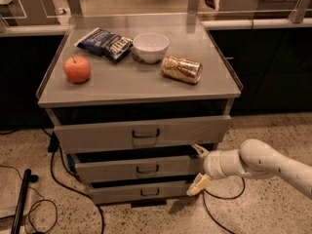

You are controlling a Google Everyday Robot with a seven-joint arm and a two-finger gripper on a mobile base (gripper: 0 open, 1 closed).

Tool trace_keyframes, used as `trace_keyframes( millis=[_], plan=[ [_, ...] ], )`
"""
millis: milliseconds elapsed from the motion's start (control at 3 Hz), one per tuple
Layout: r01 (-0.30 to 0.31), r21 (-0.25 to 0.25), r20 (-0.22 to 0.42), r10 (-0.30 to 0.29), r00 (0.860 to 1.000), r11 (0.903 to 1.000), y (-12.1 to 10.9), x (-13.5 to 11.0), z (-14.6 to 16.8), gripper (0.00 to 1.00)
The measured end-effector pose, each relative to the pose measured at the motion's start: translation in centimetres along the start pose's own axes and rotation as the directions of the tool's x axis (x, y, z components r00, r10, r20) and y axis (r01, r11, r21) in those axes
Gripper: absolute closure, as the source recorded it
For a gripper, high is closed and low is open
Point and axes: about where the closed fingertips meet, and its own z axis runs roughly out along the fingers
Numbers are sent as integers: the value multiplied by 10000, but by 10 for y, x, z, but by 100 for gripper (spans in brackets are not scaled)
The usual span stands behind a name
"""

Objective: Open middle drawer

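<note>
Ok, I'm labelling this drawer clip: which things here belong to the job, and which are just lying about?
Job: middle drawer; claw, open, at that drawer's right end.
Lying about: apple, chip bag, white bowl, tipped can, top drawer, bottom drawer.

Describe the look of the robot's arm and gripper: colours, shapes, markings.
The arm is a smooth, rounded white tube with a few small dark dots, narrowing to a white cylindrical wrist. The gripper, at the right end of the middle drawer, has two slim cream-coloured fingers.
</note>
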Motion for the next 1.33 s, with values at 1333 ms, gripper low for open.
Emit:
trace_keyframes(
  millis=[1333],
  plan=[
    [-14, -168, 89, 15, 10000, 9999, -5, 29, 41, 0]
  ],
)
